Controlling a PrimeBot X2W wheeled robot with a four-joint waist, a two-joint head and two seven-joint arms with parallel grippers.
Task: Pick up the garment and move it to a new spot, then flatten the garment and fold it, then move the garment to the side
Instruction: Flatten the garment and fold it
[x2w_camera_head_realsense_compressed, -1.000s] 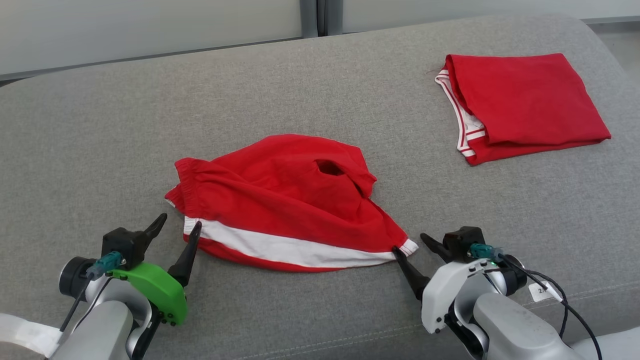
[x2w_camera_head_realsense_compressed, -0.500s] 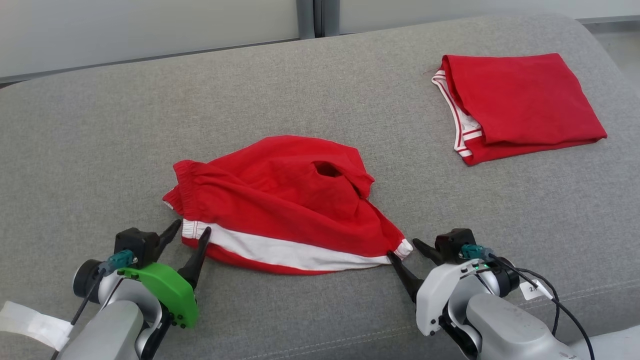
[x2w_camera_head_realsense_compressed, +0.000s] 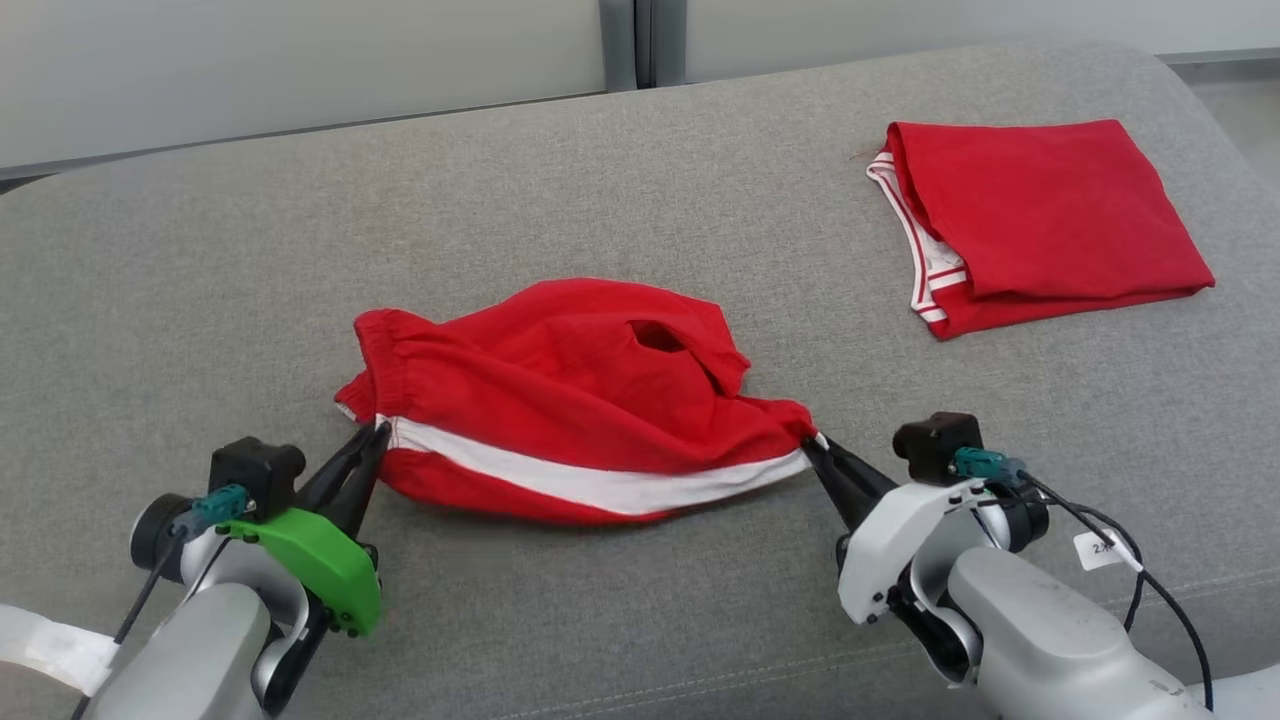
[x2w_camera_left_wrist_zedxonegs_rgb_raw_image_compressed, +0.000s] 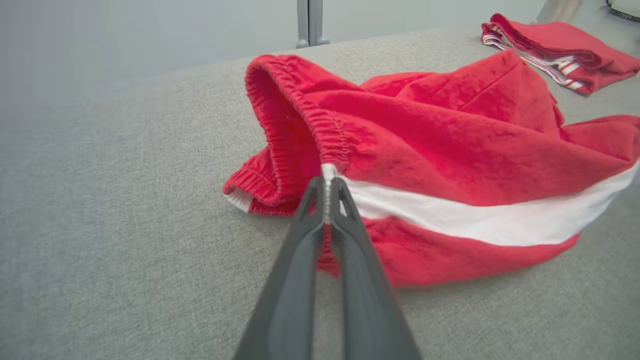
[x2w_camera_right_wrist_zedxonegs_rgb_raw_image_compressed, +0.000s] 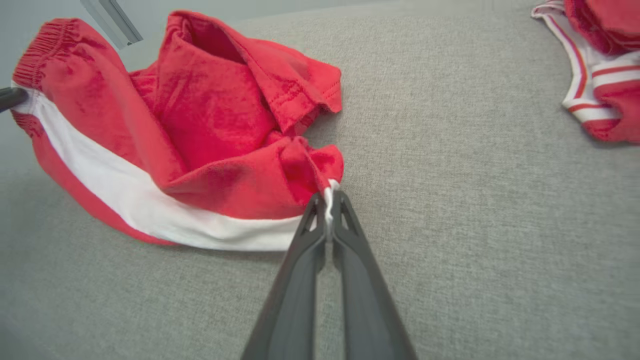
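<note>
The left pincer (x2w_camera_left_wrist_zedxonegs_rgb_raw_image_compressed: 327, 182) pinches the red shorts (x2w_camera_left_wrist_zedxonegs_rgb_raw_image_compressed: 425, 150) right where the white stripe (x2w_camera_left_wrist_zedxonegs_rgb_raw_image_compressed: 475, 220) meets the gathered waistband (x2w_camera_left_wrist_zedxonegs_rgb_raw_image_compressed: 300, 100), its two dark fingers pressed together on the fabric. The shorts lie rumpled on a grey cushion (x2w_camera_left_wrist_zedxonegs_rgb_raw_image_compressed: 125, 210). A folded red garment (x2w_camera_left_wrist_zedxonegs_rgb_raw_image_compressed: 560, 45) sits well apart, at the upper right.

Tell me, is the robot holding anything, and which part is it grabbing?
Yes, the red shorts. The left gripper pinches the white stripe at its end by the elastic waistband; the right gripper pinches the stripe's other end.
</note>
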